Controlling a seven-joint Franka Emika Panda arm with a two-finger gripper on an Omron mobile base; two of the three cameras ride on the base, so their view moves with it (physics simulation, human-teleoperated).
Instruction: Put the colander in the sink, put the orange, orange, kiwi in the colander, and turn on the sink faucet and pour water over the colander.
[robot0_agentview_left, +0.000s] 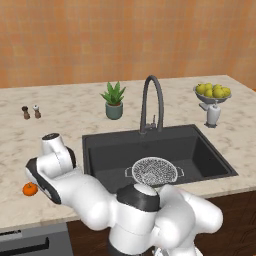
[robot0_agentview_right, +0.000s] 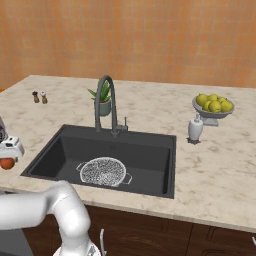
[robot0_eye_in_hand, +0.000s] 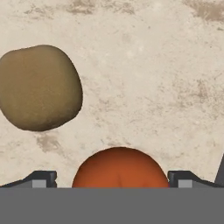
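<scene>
The silver mesh colander sits on the floor of the dark sink, with nothing in it. The gooseneck faucet stands behind the basin, and no water runs from it. My arm reaches out over the counter left of the sink. In the hand view my gripper is open and straddles an orange, a dark fingertip on each side and apart from it. The olive-brown kiwi lies on the marble just beyond the orange.
A potted plant stands beside the faucet. A pedestal bowl of lemons and a white dispenser are right of the sink. Salt and pepper shakers stand at the far left.
</scene>
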